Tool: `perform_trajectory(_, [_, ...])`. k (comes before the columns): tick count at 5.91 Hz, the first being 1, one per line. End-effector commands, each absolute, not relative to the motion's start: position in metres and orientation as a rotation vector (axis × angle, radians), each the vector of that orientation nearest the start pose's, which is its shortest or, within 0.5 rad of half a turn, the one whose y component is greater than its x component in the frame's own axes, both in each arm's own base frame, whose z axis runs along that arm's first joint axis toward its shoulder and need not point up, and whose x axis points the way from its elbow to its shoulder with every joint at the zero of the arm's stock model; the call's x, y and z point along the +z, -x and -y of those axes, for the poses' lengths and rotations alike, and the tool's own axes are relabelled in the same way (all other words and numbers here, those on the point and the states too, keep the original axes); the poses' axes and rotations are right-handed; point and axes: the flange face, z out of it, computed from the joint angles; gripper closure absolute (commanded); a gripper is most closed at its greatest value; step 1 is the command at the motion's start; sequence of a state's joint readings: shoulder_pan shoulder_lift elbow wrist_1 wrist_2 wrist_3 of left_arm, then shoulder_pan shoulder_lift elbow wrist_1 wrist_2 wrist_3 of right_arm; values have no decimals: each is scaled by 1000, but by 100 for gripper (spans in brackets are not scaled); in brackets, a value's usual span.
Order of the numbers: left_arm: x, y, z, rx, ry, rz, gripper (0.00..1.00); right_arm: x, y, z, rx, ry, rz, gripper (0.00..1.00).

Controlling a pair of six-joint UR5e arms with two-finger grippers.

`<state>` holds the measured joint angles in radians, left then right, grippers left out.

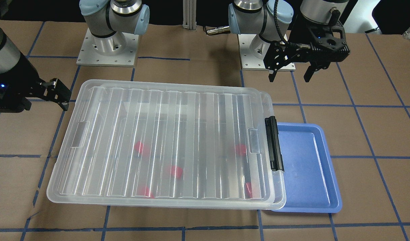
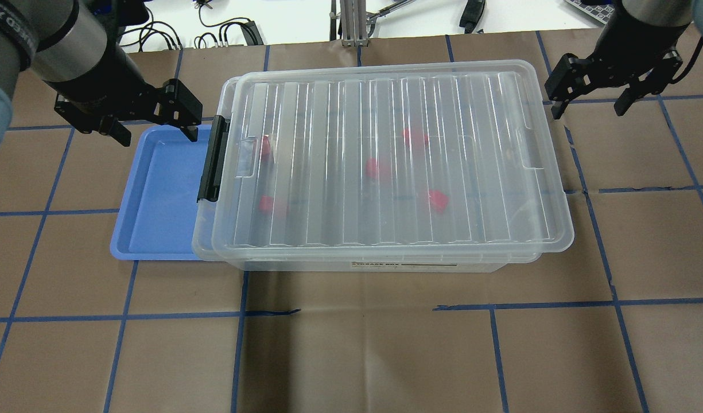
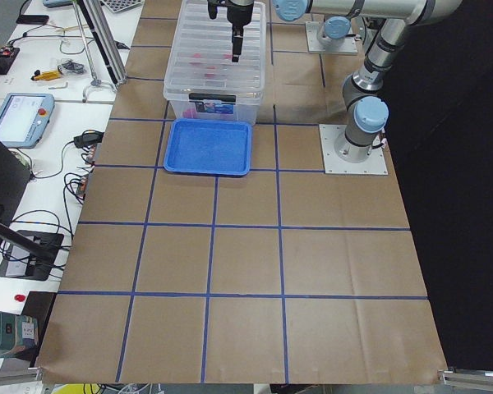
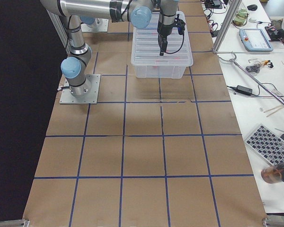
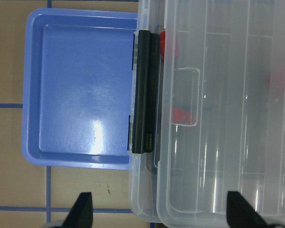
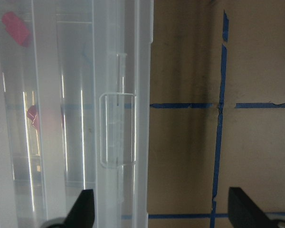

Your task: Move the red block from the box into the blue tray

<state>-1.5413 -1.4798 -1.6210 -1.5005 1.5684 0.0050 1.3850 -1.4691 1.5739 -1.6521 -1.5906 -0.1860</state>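
Note:
The clear box (image 2: 489,172) lies across the table's middle with its ribbed lid on and its black latch (image 2: 212,158) facing the blue tray (image 2: 156,201). Several red blocks (image 2: 377,168) show blurred through the lid. The tray is empty, and its near edge is tucked under the box's latch end. My left gripper (image 2: 156,136) is open and empty above the tray's far end, beside the latch. My right gripper (image 2: 587,112) is open and empty past the box's other short end. In the left wrist view, the tray (image 5: 80,95), latch (image 5: 145,90) and a block (image 5: 183,114) show.
The table is covered in brown paper with a grid of blue tape lines (image 2: 357,312). The two arm bases (image 1: 107,47) stand on the robot's side. In the right wrist view, the box's end handle (image 6: 116,130) shows next to bare paper.

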Motion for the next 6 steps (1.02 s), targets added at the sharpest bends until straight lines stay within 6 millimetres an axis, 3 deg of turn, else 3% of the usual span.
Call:
perform_trajectory(1, [513, 120, 468, -171, 38, -3138, 2, 395, -30, 539, 76, -9, -3144, 0])
perform_trajectory(4, [513, 119, 468, -174, 41, -3138, 2, 362, -28, 537, 166, -5, -3142, 0])
perform_trajectory(6, [514, 119, 468, -176, 41, -3137, 2, 355, -23, 540, 183, -13, -3154, 0])
